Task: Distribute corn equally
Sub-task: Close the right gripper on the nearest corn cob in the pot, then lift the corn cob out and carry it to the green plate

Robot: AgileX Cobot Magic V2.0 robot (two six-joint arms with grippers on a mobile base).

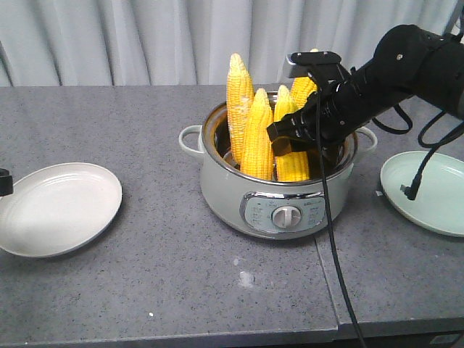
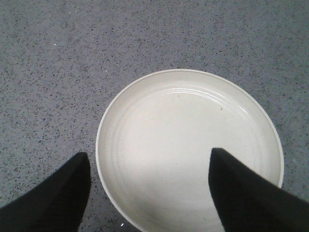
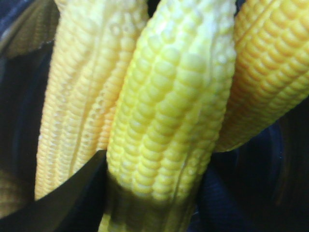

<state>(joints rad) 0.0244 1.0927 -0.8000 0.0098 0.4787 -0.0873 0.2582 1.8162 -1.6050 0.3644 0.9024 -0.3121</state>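
Note:
Several yellow corn cobs stand upright in a white electric pot (image 1: 225,192) at the table's middle. My right gripper (image 1: 291,138) reaches into the pot from the right and is shut on one cob (image 1: 293,165). In the right wrist view that cob (image 3: 169,106) fills the gap of the right gripper (image 3: 157,164), touching both black fingers, with another cob on each side (image 3: 82,87) (image 3: 260,72). My left gripper (image 2: 148,153) hangs open over an empty white plate (image 2: 188,145), which lies at the far left (image 1: 58,206).
A pale green plate (image 1: 428,192) lies right of the pot, under the right arm's cable (image 1: 330,239). The pot has side handles (image 1: 190,138) and a front dial (image 1: 288,216). A seam (image 1: 328,290) splits the grey tabletop. Curtains hang behind.

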